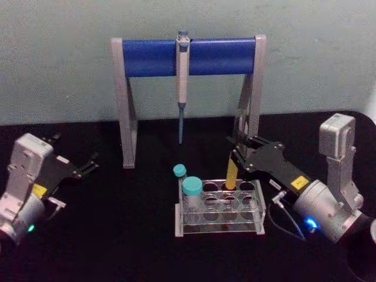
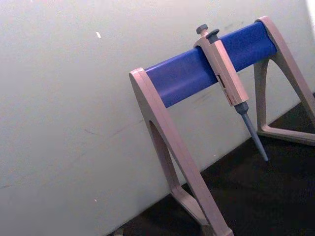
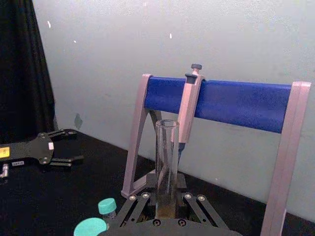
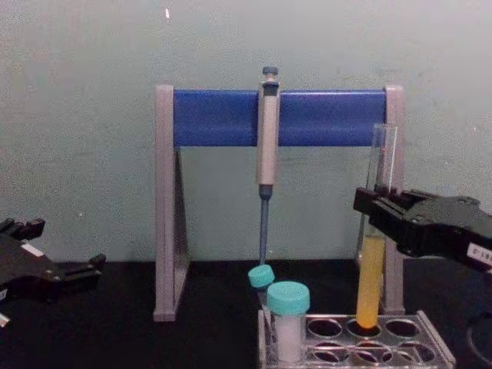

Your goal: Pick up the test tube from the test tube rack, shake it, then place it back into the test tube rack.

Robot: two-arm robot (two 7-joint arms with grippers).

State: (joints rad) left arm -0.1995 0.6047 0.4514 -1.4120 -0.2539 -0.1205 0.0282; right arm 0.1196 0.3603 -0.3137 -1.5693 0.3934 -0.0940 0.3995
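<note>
Seemingly the put-back step: right pincer (image 4: 377,202) grips the test tube (image 4: 370,284) mid-height, its bottom in a back-row rack (image 1: 220,229) hole. Next calls for letting go of the tube. Left pincer (image 1: 88,165) idles, spread, over the tabletop (image 1: 147,235).

The test tube (image 4: 370,280) is smooth clear glass, the test tube rack (image 1: 220,226) glossy clear plastic; at twelve o'clock the stand (image 1: 147,57) looks matt.

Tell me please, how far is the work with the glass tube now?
Done: the right hand is around the tube, above its yellow liquid. In hand: the tube stands upright in a back hole of the rack, so this is a pick-up or a put-back; I cannot tell which. Left, if a pick-up: lift, shake, return. The left hand lies open, far aside.
</note>
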